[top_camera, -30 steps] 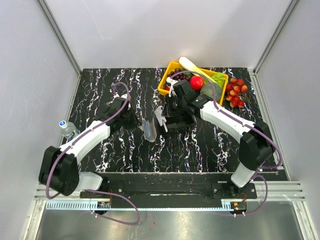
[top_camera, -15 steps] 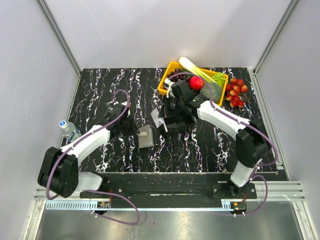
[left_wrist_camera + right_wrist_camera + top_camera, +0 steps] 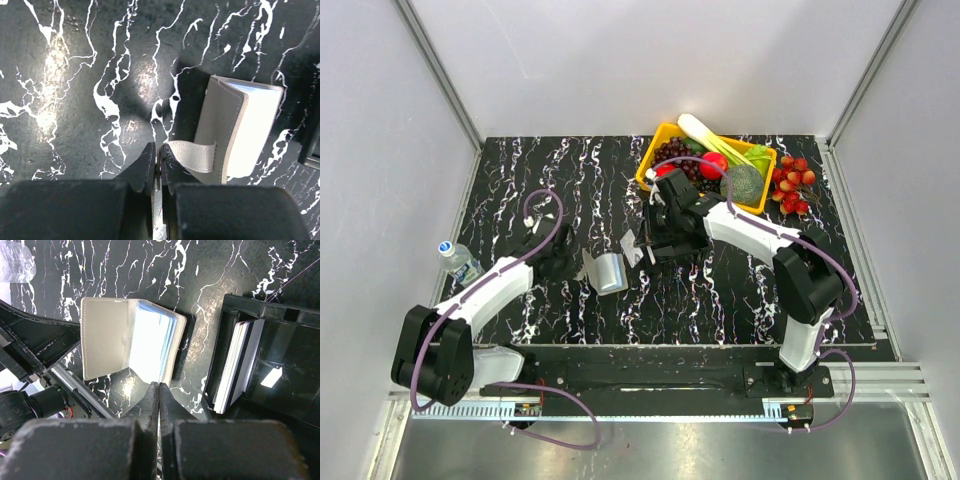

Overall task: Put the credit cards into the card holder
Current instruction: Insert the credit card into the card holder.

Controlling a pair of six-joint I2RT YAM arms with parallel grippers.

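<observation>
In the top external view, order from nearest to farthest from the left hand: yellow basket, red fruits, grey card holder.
1. Grey rectangular card holder, right beside the left hand.
2. Yellow plastic basket, far side, right of centre.
3. Small red fruits, far right, past the basket.

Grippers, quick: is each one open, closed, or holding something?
Left gripper: closed, pinching the pale strap of the grey rectangular card holder.
Right gripper: closed, apparently on a thin pale card.
</observation>
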